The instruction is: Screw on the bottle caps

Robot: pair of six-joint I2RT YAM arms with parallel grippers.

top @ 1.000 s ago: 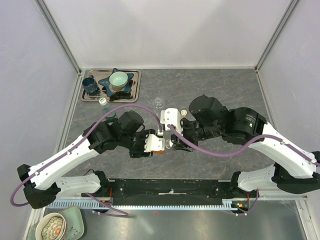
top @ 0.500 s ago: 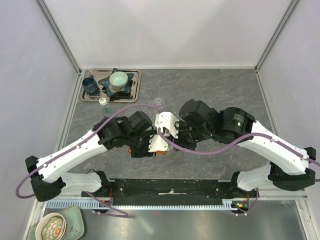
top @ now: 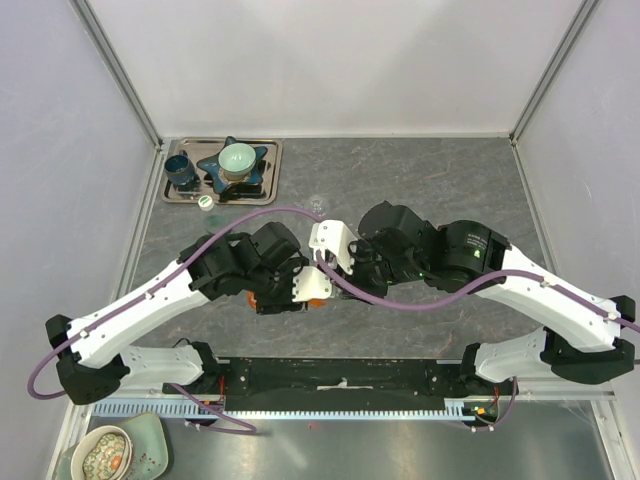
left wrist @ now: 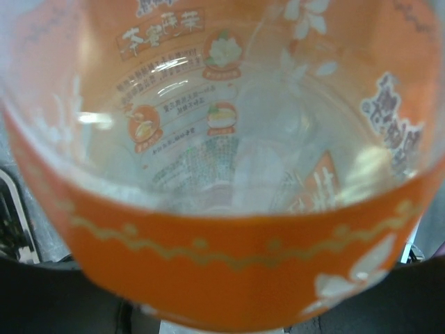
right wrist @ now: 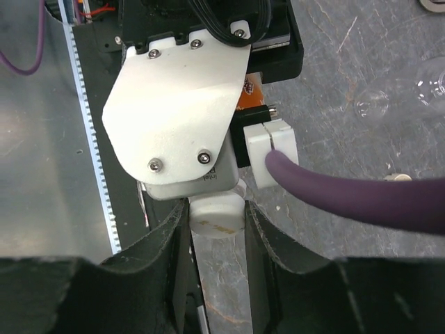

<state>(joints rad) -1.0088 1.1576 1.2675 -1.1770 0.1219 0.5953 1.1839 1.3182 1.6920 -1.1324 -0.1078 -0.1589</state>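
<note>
Orange bottle mostly hidden, apparently gripped.

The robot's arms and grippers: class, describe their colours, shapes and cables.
The left arm and right arm have white links and black joint housings. A purple cable loops along each. Each wrist carries a white screwed camera mount; the right gripper has black fingers.
</note>
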